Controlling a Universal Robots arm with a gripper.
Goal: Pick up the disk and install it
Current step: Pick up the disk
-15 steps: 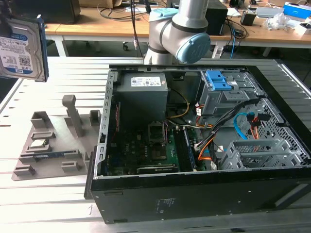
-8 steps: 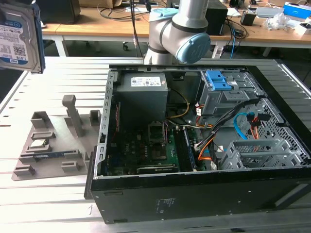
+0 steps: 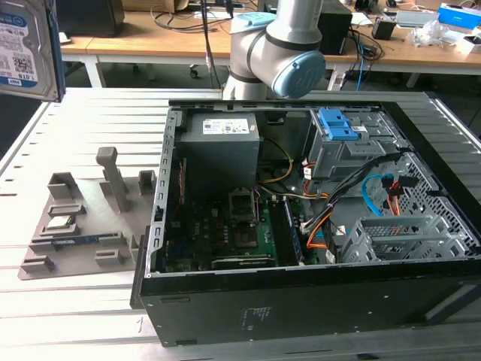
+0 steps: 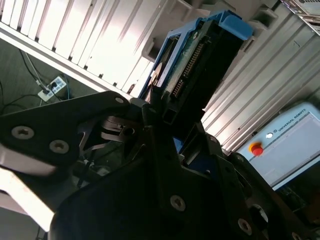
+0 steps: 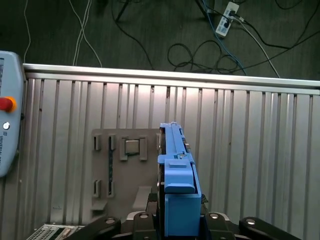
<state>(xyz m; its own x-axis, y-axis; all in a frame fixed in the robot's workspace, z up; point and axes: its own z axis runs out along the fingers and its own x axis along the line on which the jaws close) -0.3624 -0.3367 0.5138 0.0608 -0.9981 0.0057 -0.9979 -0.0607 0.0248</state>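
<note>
The disk (image 3: 26, 45) hangs high at the exterior view's upper left, label side showing, well above the ribbed table. In both wrist views it stands edge-on in its blue carrier frame (image 5: 177, 185), with the connector edge (image 4: 192, 65) showing in the second. My gripper (image 5: 178, 222) is shut on the disk's upper end, its black fingers (image 4: 160, 120) clamped on either side. Below the disk lies the grey fixture plate (image 5: 120, 170).
The open computer case (image 3: 161, 226) lies at the exterior view's right, holding a grey power supply (image 3: 220, 143), a drive bay with a blue latch (image 3: 336, 124) and loose cables (image 3: 376, 192). The fixture plate (image 3: 83, 226) has upright posts. A teach pendant (image 5: 7, 115) lies at the table's edge.
</note>
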